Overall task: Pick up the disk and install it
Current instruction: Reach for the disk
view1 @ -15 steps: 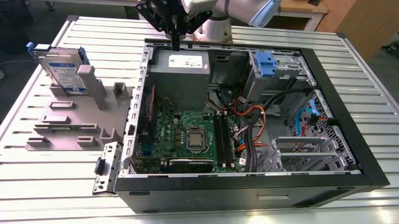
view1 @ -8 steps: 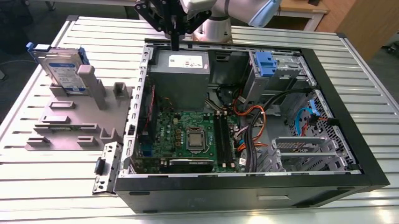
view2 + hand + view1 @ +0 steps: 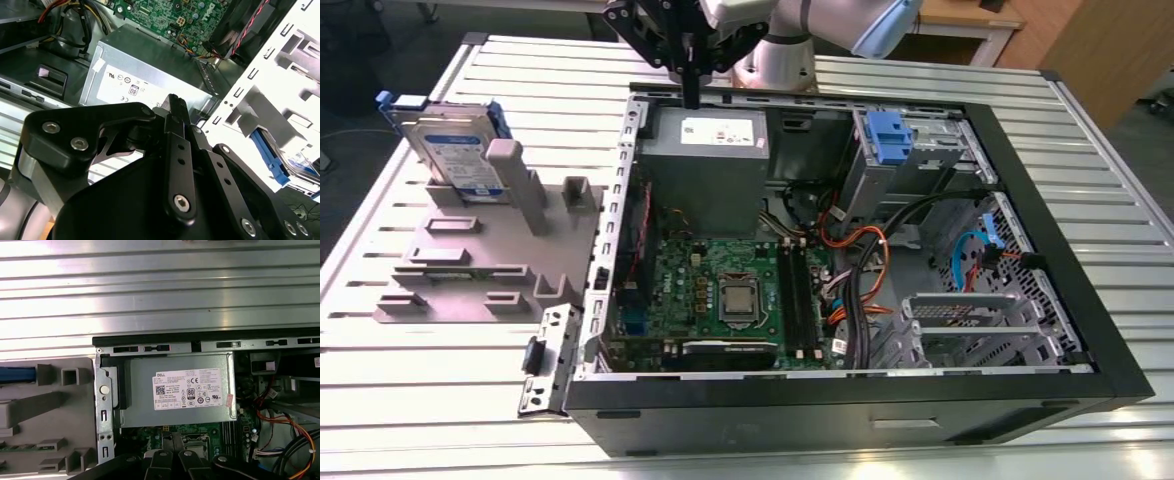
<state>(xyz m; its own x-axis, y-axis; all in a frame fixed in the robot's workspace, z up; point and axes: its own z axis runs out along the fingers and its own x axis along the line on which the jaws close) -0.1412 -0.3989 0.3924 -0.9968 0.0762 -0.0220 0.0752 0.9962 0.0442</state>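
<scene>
End effector point(image 3: 690, 95): fingers pressed together with nothing between them; it hangs point-down just above the computer case point(image 3: 854, 410), at the wall nearest the arm's base, over the grey power-supply box point(image 3: 707, 160) inside the case.
Disk point(image 3: 454, 150): outside the case, off its wall on the exterior view's left, standing on edge in a grey fixture point(image 3: 467, 260) on the bench point(image 3: 427, 400); well apart from the end effector.
Progress: by my judgement the pick is not begun; the disk sits untouched in its slot.
Drive bay: in the case corner on the exterior view's right, with a bare blue bracket point(image 3: 887, 135) in it; orange and black cables point(image 3: 867, 240) lie inside the case near it.
Risk, grasp: fingers this tight would knock the disk over rather than take it; an off-centre hold could cock it in the fixture and jam it.
Risk, travel: fingertips this low could strike the rim of the case wall.
Risk, fit: the cables inside the case could snag the blue carrier.
</scene>
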